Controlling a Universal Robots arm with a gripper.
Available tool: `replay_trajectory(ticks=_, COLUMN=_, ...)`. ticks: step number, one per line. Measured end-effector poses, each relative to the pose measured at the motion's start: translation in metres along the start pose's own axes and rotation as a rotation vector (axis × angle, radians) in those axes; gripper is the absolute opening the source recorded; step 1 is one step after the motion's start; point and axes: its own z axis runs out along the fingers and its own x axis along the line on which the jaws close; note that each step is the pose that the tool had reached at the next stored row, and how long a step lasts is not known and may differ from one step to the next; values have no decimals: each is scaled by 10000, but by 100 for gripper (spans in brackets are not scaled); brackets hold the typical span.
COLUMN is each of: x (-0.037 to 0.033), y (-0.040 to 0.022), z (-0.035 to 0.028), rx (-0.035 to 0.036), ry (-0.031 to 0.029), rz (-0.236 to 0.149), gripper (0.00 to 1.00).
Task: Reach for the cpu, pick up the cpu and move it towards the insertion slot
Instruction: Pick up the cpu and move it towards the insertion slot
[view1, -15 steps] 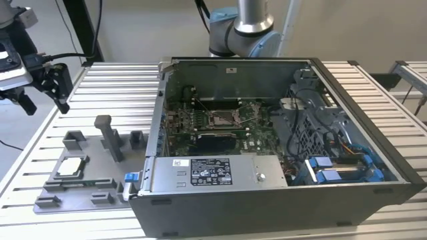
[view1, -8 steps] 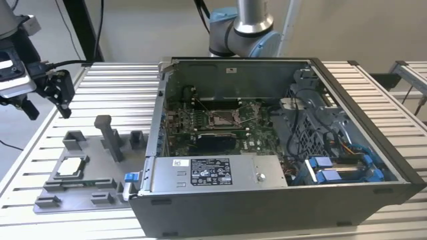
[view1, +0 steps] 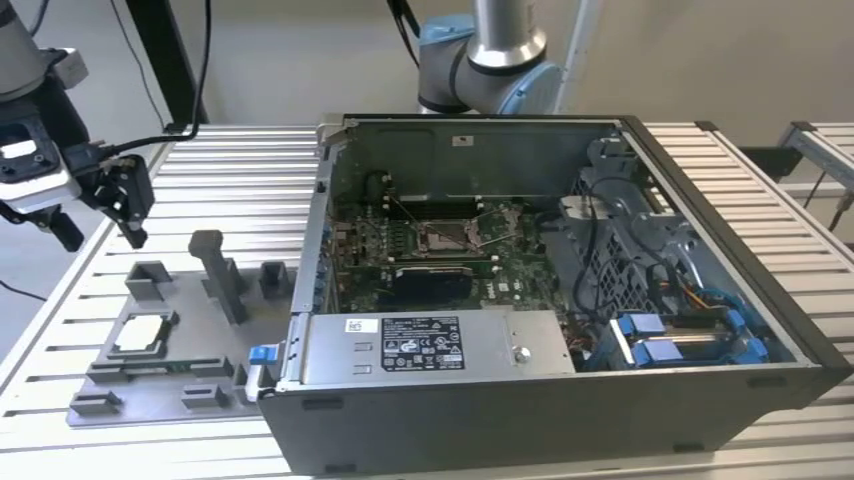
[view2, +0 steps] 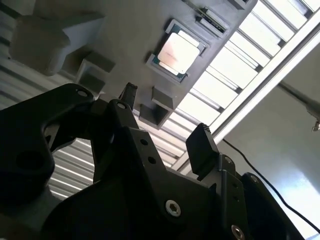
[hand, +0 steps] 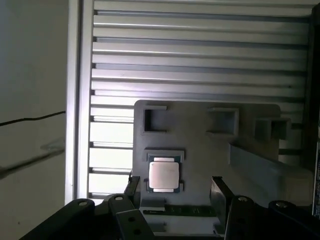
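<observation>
I've got the claw spread wide and empty, hanging above the cpu, which lies flat in its pocket on the grey holder beneath so the fingers can straddle it, with the insertion slot well off sideways inside the open computer case.

We note the cpu silvery-grey with a pale rim, on a matt grey fixture plate. The table is pale silver, ribbed in parallel slats. We log the gripper black, the circuit board green, the insertion slot silvery-framed, the clips blue.
</observation>
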Motion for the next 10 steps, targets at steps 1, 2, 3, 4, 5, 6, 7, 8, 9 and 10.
replay_trajectory(ticks=1, x=0, y=-1, z=16, rx=17, ry=1, rz=-1, gripper=100)
replay_trajectory(ticks=2, x=0, y=-1, z=33, rx=30, ry=0, rz=0, gripper=100)
replay_trajectory(ticks=3, x=1, y=-3, z=51, rx=33, ry=0, rz=-1, gripper=100)
replay_trajectory(ticks=4, x=1, y=-7, z=69, rx=33, ry=0, rz=-1, gripper=100)
replay_trajectory(ticks=5, x=1, y=-12, z=86, rx=34, ry=0, rz=0, gripper=100)
replay_trajectory(ticks=6, x=2, y=-18, z=104, rx=35, ry=1, rz=0, gripper=100)
replay_trajectory(ticks=7, x=2, y=-24, z=122, rx=34, ry=1, rz=1, gripper=100)
replay_trajectory(ticks=8, x=2, y=-33, z=141, rx=34, ry=0, rz=0, gripper=100)
replay_trajectory(ticks=9, x=3, y=-41, z=159, rx=34, ry=0, rz=0, gripper=100)
replay_trajectory(ticks=10, x=3, y=-49, z=176, rx=34, ry=1, rz=0, gripper=100)
